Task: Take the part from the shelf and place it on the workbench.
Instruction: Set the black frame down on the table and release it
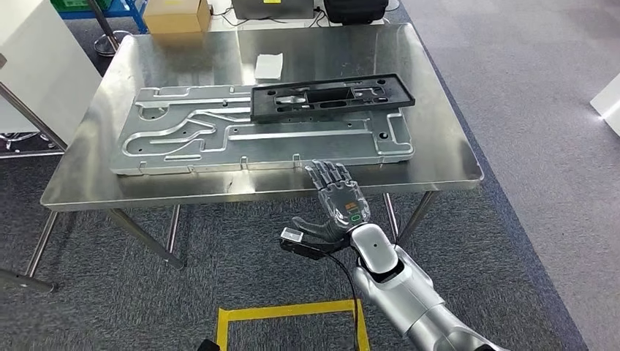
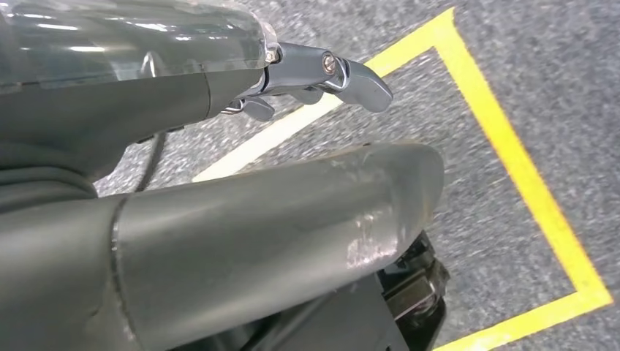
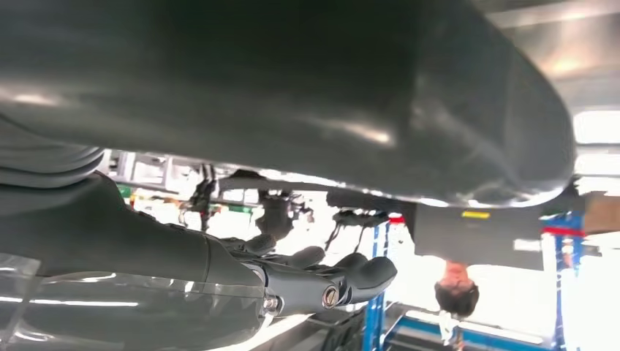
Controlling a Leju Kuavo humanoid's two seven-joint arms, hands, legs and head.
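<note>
Black, the part (image 1: pixel 333 96) already lies on the surface (image 1: pixel 439 157), resting across the far right of the aluminium plate (image 1: pixel 241 139); your right hand (image 1: pixel 338 197) hangs empty at the near edge, fingers apart; your left hand (image 2: pixel 219 168) hangs over the carpet, its grip unreadable.

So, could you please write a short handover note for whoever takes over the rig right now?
Right robot hand: open, holding nothing, fingers spread at the near edge of the workbench.
Left robot hand: hanging over the floor by the yellow tape, holding nothing; open or shut is unclear.
Black part: lying on the large aluminium plate on the workbench.
Done: part appears placed.
Left: pull the right arm back and confirm the part sits properly.
</note>
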